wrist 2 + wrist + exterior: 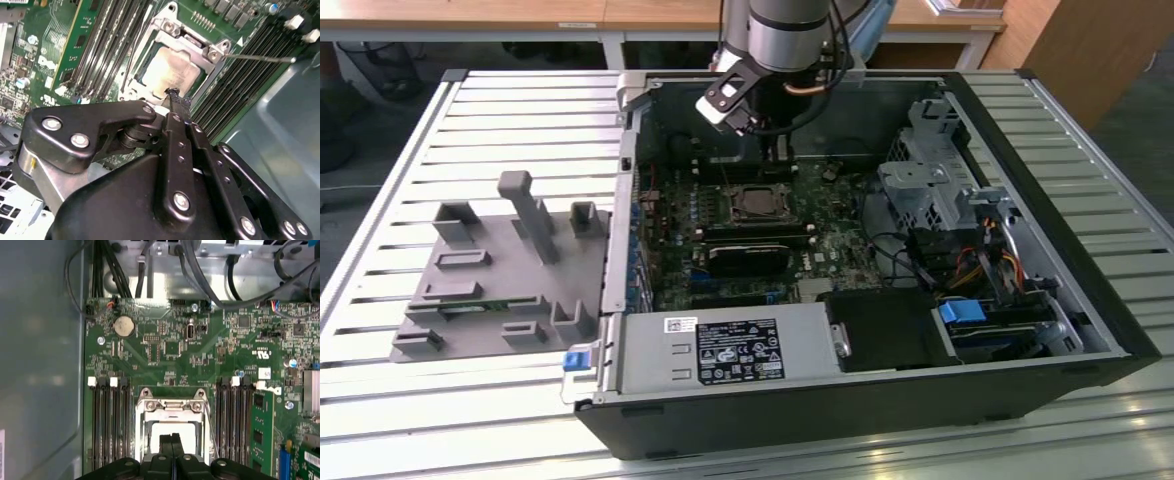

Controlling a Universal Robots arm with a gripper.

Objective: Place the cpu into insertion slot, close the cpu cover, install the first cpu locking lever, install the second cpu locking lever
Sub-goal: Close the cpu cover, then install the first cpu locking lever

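Note:
The cpu [170,72] lies in the socket [758,203] on the green motherboard, its silver-tan top showing through the square window of the cpu cover [165,30]. The cover [172,406] lies flat over the socket. A thin wire locking lever [260,58] sticks out from one socket corner and runs along the socket's side [212,427]. My gripper [782,160] hangs just above the socket's edge. Its two black fingers are pressed together in both wrist views [173,95] [171,441], with nothing between them.
The open computer case [1067,300] holds memory slots [107,420], a black card [747,255], a drive cage [921,190], loose cables [987,265] and a power supply [720,350]. A grey fixture tray [494,280] sits on the slatted table at the exterior view's left.

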